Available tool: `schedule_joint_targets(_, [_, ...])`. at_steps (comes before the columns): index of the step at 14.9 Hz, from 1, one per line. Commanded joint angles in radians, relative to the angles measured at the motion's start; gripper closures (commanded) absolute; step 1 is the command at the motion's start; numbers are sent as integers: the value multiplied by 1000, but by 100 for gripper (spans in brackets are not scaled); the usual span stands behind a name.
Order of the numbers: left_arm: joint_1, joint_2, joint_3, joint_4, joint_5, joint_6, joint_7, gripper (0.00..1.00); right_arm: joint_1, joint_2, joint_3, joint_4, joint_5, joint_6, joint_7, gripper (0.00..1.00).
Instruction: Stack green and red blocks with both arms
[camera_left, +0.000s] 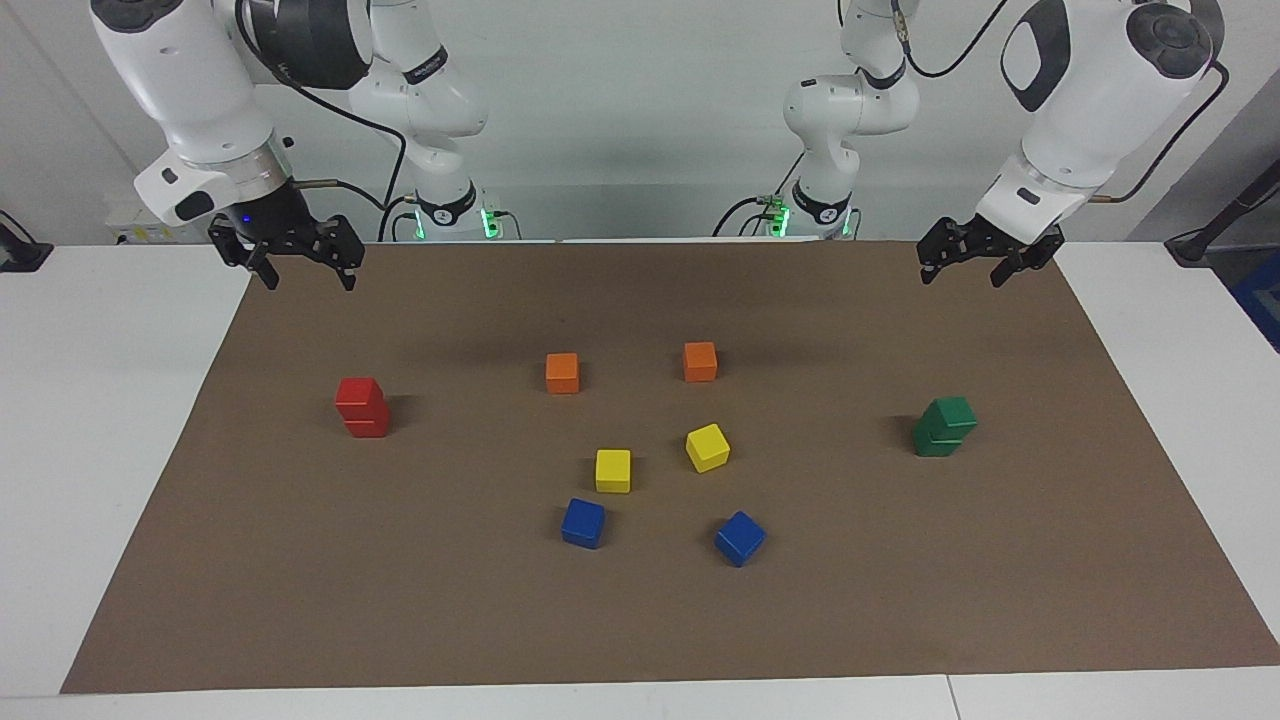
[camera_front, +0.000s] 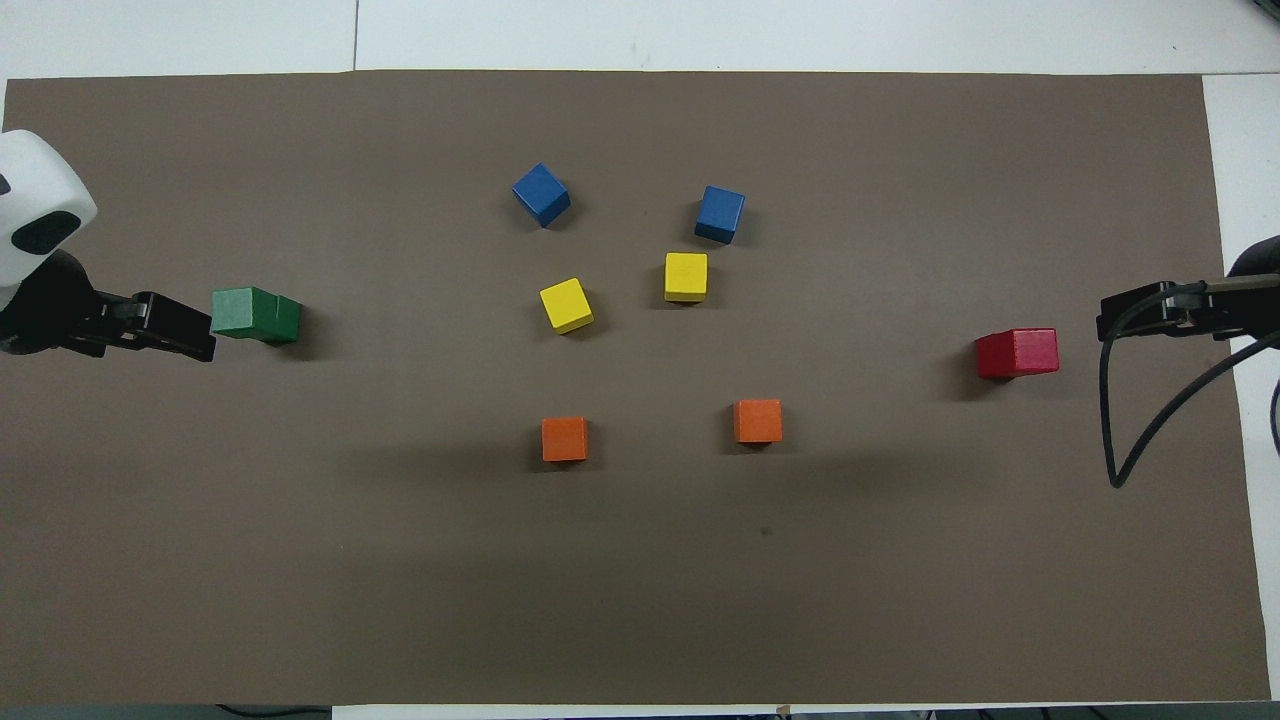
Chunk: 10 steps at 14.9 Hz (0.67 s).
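Note:
Two red blocks (camera_left: 362, 407) stand stacked one on the other at the right arm's end of the brown mat; the stack also shows in the overhead view (camera_front: 1017, 353). Two green blocks (camera_left: 943, 427) stand stacked at the left arm's end, the top one turned slightly; they also show in the overhead view (camera_front: 255, 314). My right gripper (camera_left: 310, 284) (camera_front: 1125, 312) is open and empty, raised over the mat's edge at its own end. My left gripper (camera_left: 960, 280) (camera_front: 185, 335) is open and empty, raised over the mat at its own end.
In the middle of the mat (camera_left: 640, 620) lie two orange cubes (camera_left: 562, 373) (camera_left: 700, 361), two yellow cubes (camera_left: 613, 470) (camera_left: 707, 447) and two blue cubes (camera_left: 583, 523) (camera_left: 739, 538), all apart. White table surrounds the mat.

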Motion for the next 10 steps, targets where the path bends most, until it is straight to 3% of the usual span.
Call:
schedule_joint_targets(1, [-15,-5,7,6,19,-5,-7,0,-7,11,1,44,17,-63,-8,0])
schedule_joint_targets(10, [-15,-6,6,6,19,-4,-7,0,-13,16,1,48,19,-86,-6,0])
